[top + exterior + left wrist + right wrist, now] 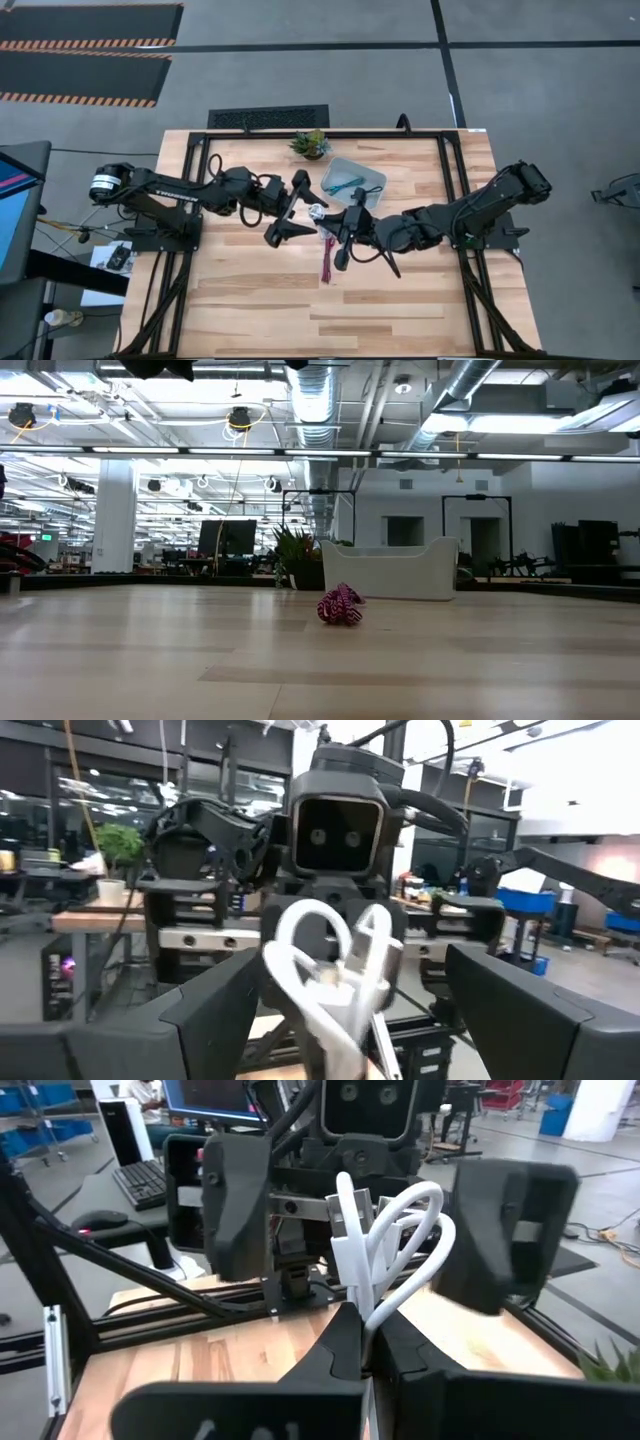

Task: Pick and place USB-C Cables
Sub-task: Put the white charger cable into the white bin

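One teal cable (345, 185) lies in the bin (372, 171). Mid-air, the left gripper (300, 205) gapes around the white cable (385, 1240), now pinched by the right gripper (365, 1355); the maroon cable (327, 260) waits on the table (250, 310).

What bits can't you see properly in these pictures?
- Low view: the left gripper and right gripper are cut off by the top edge.
- Low view: the white bin hides whatever is inside behind its wall.
- High view: the white cable is tiny and mostly covered by the two grippers.
- Left wrist view: the white cable is blurred, so its plugs cannot be told.
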`<action>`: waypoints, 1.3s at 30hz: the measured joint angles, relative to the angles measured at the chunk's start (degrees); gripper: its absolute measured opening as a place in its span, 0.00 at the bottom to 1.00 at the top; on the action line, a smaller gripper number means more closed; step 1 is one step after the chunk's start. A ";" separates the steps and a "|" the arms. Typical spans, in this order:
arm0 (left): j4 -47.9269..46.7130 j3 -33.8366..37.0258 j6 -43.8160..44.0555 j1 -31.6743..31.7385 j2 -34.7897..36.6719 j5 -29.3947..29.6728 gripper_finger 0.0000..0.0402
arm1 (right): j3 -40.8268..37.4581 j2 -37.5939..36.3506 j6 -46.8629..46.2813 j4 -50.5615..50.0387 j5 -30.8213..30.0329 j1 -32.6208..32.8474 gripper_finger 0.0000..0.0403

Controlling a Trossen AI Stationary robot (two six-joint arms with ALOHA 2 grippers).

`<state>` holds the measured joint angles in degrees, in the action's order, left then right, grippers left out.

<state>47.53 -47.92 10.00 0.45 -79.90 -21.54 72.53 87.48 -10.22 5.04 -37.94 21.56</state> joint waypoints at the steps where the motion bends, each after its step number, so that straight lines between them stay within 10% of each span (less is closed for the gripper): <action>1: 0.00 -0.04 -0.09 0.00 0.00 0.35 0.76 | 0.00 0.00 0.00 0.03 0.34 0.00 0.02; 11: -0.02 -0.04 -0.28 0.00 0.00 1.35 0.71 | 0.00 0.00 -0.18 0.11 0.49 -0.02 0.03; 23: -0.33 -0.04 0.66 0.02 0.00 2.73 0.26 | 0.00 0.00 -0.44 -0.04 0.42 -0.04 0.05; 28: -0.64 -0.04 -0.14 0.02 0.00 3.60 0.05 | 0.04 -0.02 -2.67 -1.12 0.28 -0.82 0.15; 39: -0.50 -0.04 -0.86 0.20 0.02 5.85 0.03 | 0.07 -0.09 -5.51 -5.29 0.49 -1.10 0.49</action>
<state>47.03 -47.97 9.13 0.64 -79.88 -15.69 72.60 87.39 -15.73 -0.26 -37.45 20.46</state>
